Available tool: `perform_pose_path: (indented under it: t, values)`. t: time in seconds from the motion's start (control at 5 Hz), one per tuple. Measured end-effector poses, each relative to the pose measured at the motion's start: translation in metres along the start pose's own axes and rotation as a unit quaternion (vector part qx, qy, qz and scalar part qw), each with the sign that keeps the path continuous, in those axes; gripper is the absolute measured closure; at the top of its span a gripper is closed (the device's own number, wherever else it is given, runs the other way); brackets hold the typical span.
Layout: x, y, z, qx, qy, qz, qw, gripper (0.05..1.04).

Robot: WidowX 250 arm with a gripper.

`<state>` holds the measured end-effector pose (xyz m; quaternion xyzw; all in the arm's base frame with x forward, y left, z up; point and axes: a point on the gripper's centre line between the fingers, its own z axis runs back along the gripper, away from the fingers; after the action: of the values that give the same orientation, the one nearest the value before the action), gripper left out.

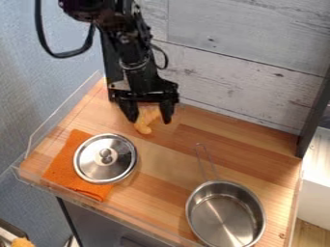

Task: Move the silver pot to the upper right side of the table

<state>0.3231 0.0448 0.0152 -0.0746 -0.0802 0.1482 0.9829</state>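
Silver pot [226,214], open-topped: at the near right of the wooden desk [164,159], upright, its thin wire handle [205,161] pointing away toward the wall. Nothing grips it.

Orange cloth [61,164] to the left, near the clear rail; round metal lid [104,158], knob up, lies partly on it, well apart from the pot.

Farther back: yellowish-orange item [144,128], identity uncertain, on the left half of the desk. Black gripper [149,121] hangs over this item, jaws apart, one to each side of it; no clamping seen.

Beyond: pale plank wall [238,36].

Progress (judged): pot on the correct side but at the near end, so the transfer counts as undone. To do: bring the jaws across to the pot, take rim or handle, carry it toward the far right corner, set down, release.
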Motion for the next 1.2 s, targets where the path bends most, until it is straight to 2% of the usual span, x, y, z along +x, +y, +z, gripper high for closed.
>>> perform_pose_path:
  t: [0.4, 0.6, 1.0, 1.2]
  values:
    - [-0.044, -0.039, 0.016, -0.021, -0.021, -0.016, 0.9994, 0.083]
    - [-0.064, -0.047, 0.015, -0.018, -0.011, -0.023, 0.9995, 0.083]
    - [-0.09, -0.066, -0.003, 0.0, -0.001, -0.065, 0.9979, 0.083]
    - [-0.1, -0.074, -0.019, 0.011, 0.014, -0.091, 0.9957, 0.083]
